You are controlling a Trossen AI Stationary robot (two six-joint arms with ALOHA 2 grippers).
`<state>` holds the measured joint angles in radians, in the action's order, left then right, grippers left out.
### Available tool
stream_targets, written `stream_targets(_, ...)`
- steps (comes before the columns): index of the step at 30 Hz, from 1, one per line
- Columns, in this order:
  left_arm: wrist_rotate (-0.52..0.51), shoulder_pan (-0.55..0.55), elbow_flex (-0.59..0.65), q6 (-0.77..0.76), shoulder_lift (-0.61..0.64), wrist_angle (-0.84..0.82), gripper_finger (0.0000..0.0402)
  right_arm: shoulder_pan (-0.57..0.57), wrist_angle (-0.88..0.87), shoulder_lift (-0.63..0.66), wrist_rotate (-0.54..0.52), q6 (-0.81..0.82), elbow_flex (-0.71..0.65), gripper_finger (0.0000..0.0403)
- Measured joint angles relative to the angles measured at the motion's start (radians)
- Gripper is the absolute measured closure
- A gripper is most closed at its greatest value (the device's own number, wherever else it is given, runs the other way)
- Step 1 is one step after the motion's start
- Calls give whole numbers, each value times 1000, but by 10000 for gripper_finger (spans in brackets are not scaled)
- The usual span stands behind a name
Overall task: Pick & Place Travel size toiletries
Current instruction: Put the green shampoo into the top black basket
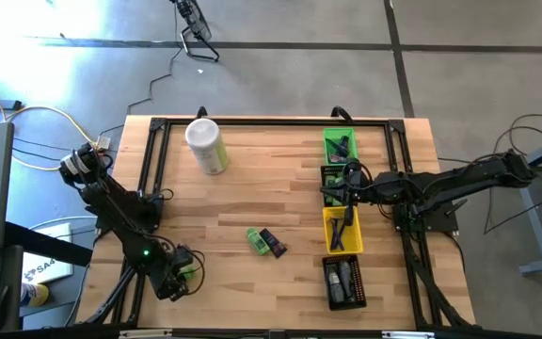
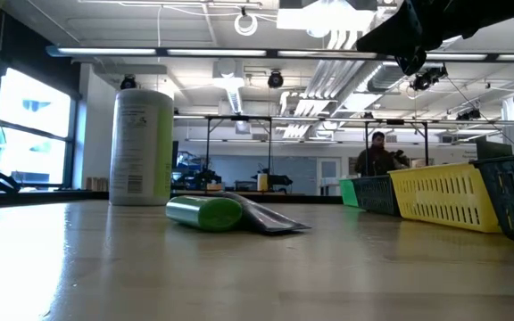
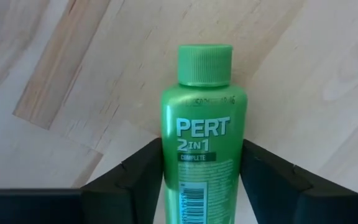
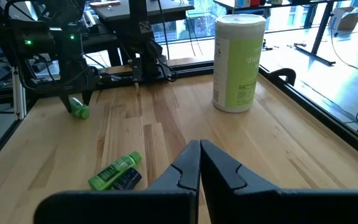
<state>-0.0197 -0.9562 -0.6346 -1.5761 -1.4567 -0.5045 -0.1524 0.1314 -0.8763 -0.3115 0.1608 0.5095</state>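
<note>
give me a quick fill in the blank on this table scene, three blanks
1. The left gripper has its fingers on either side of a ____ bottle.
2. The right gripper is ____.
3. The tall canister has a ____ lid.

Missing words: green; shut; white

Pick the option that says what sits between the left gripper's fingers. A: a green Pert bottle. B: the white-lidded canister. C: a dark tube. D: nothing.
A: the left wrist view shows the green Pert bottle between the left gripper's two dark fingers.
</note>
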Motion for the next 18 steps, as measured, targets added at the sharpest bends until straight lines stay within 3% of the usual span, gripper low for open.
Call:
stream_targets(6,-1,0,0,0,0,4,228,0,0,0,0,-1,0,399)
stream_targets(18,-1,0,0,-3,0,7,215,0,-1,0,0,-7,0,399)
